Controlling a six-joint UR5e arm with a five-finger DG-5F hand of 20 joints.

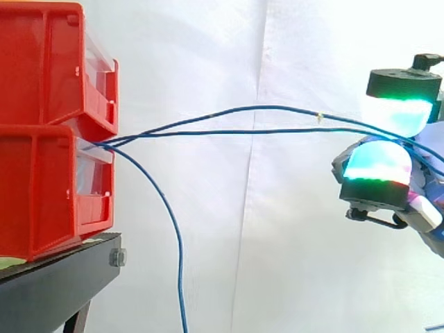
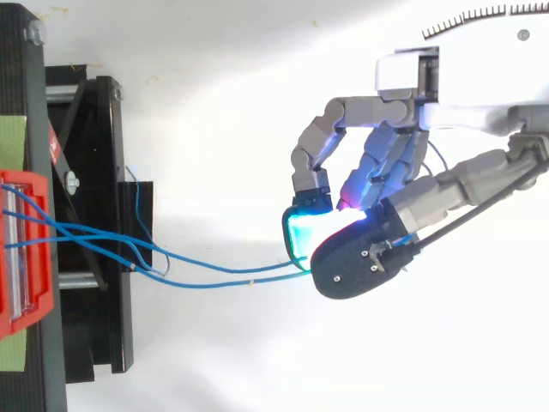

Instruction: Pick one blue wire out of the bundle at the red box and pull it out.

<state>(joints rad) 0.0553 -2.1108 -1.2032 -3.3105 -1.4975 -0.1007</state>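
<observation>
Several thin blue wires leave the gap between two stacked red bins (image 1: 41,194) at the left. Two of them, the upper wire (image 1: 277,107) and the lower wire (image 1: 277,130), stretch nearly level to the right and pass between the glowing green fingertips (image 1: 399,114) of my hand (image 1: 378,184). In the top view my hand (image 2: 395,163) is curled, its thumb and a finger pinching both wires (image 2: 223,269) well to the right of the red bin (image 2: 39,292). A third blue wire (image 1: 179,263) hangs loose, drooping down past the stand.
The bins rest on a black stand (image 1: 55,284) whose frame (image 2: 103,326) juts toward my hand. A white curtain (image 1: 277,243) backs the scene. Open space lies between the stand and my hand.
</observation>
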